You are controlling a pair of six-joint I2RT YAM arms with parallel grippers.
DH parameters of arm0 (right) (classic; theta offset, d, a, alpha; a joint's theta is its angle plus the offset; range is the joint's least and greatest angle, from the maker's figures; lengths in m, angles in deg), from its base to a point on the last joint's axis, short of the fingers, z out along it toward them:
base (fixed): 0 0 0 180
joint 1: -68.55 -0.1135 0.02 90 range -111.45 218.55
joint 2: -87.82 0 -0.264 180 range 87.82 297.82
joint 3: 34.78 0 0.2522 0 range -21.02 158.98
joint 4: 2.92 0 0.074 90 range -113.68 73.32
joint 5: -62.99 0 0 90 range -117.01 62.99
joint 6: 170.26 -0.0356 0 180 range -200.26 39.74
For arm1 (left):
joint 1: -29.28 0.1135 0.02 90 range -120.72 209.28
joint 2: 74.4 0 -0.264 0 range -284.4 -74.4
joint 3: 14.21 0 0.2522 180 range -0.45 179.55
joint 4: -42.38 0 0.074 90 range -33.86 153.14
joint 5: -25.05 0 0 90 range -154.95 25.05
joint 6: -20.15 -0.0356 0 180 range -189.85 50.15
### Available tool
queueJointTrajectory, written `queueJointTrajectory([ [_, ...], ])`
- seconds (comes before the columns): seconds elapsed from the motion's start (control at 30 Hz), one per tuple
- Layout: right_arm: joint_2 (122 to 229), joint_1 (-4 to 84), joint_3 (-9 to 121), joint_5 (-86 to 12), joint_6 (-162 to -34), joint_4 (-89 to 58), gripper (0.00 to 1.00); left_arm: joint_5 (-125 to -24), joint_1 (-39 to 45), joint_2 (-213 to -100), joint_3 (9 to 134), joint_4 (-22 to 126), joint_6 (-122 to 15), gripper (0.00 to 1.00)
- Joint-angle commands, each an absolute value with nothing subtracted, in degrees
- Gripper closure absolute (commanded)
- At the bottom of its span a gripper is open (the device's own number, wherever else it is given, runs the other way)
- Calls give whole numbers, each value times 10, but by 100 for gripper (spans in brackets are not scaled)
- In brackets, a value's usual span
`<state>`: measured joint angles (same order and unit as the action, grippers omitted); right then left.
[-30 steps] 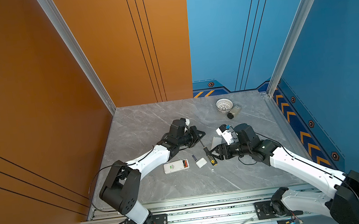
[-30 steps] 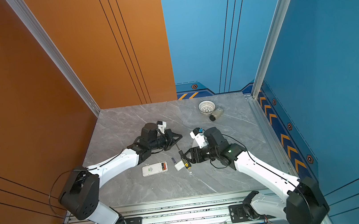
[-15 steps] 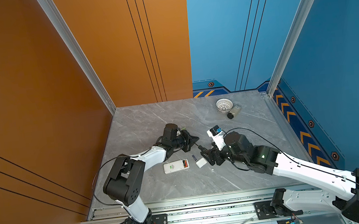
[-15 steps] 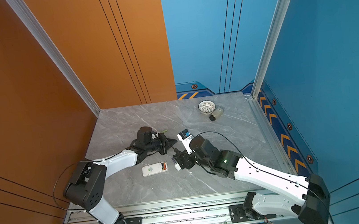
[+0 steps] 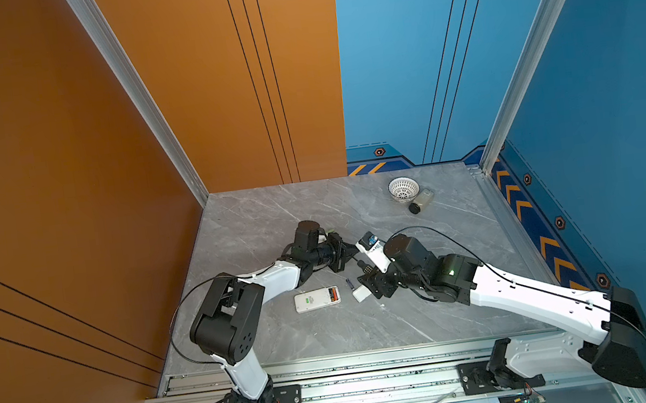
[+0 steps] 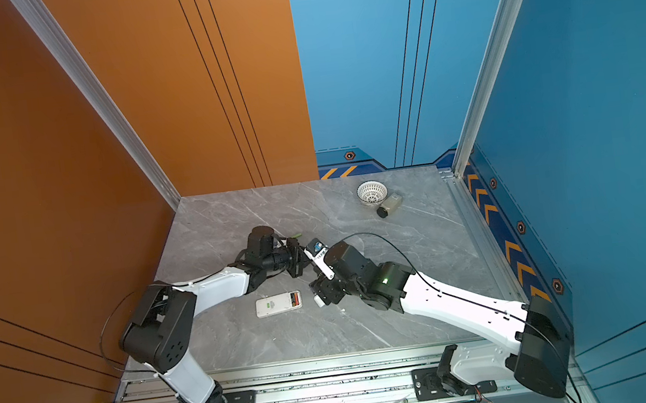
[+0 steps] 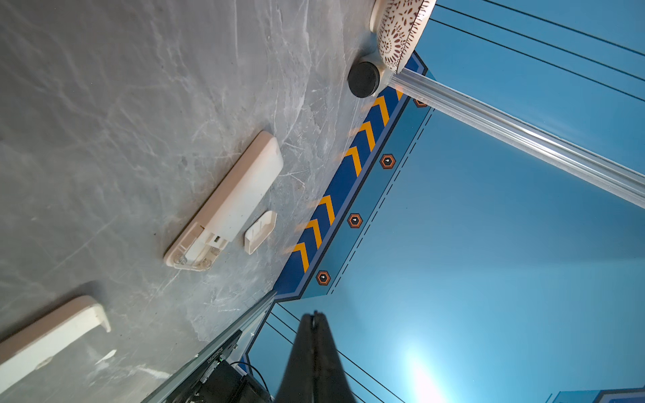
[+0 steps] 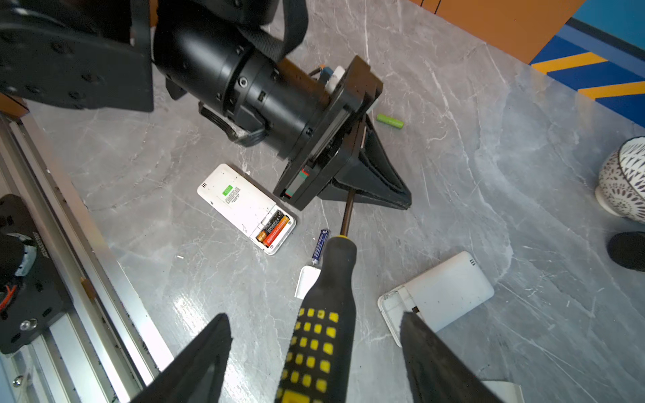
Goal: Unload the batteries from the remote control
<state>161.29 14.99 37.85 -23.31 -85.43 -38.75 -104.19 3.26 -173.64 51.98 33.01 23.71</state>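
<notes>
1. Two arms reach in over the grey bench, both ending close to the opened remote control, which lies back-up with its cover off.
2. Behind the remote, toward the back wall, the left hand has its fingers pressed flat together. The screwdriver shaft runs in under it, and I cannot tell whether the two touch.
3. Just off the remote's open end, the right hand has its fingers spread wide on either side of the screwdriver handle. There is a gap on each side, so it grips nothing.
4. Inside the remote's bay, the black-and-gold battery and the orange-red battery lie side by side.
5. Loose on the bench, the bluish battery lies just beside the remote's open end. The green battery lies farther off, past the left hand.
6. Each battery is probably light, rigid, smooth and quick to roll. The seated pair likely needs one end levered up before being pinched across the middle.
</notes>
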Motion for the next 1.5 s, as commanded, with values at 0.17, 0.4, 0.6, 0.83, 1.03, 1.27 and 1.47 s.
queueJointTrajectory([
  [0.17, 1632, 151, 400, -229, -832, -401, 28, -1065, 42, -1744, 537, 319, 239, 100],
  [0.4, 1652, 153, 405, -212, -837, -397, 46, -1068, 42, -1747, 544, 319, 239, 100],
  [0.6, 1661, 159, 414, -220, -854, -393, 85, -1070, 42, -1749, 547, 319, 235, 100],
  [0.83, 1657, 152, 442, -229, -888, -423, 100, -1078, 43, -1748, 546, 318, 228, 96],
  [1.03, 1634, 163, 458, -249, -964, -478, 100, -1058, 121, -1684, 549, 360, 140, 8],
  [1.27, 1631, 186, 515, -311, -1062, -642, 100, -901, 198, -1535, 727, 870, -345, 2],
  [1.47, 1685, 214, 605, -400, -1111, -741, 100, -765, 148, -1458, 697, 1011, -652, 2],
])
